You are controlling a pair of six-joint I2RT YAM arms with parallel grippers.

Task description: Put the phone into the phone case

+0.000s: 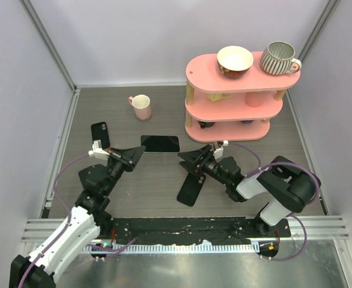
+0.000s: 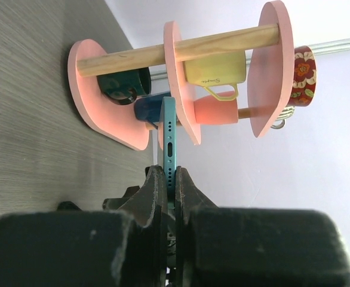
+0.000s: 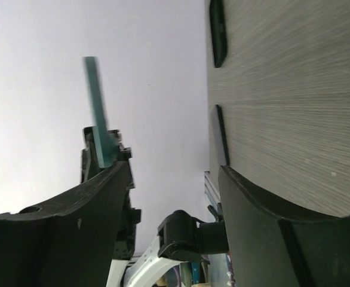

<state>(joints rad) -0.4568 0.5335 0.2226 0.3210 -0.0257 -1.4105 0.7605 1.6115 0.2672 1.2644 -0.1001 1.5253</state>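
The phone (image 1: 160, 143) hangs level, clear of the table (image 1: 164, 114), one end pinched in the left gripper (image 2: 169, 172), likely leaving its free end open for seating. The right gripper (image 3: 174, 170) faces it from nearby, spread and empty, seemingly ready to steady it.

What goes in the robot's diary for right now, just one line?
left gripper: shut on phone, held off table | right gripper: open, empty, facing phone | phone case: flat on table, phone not in
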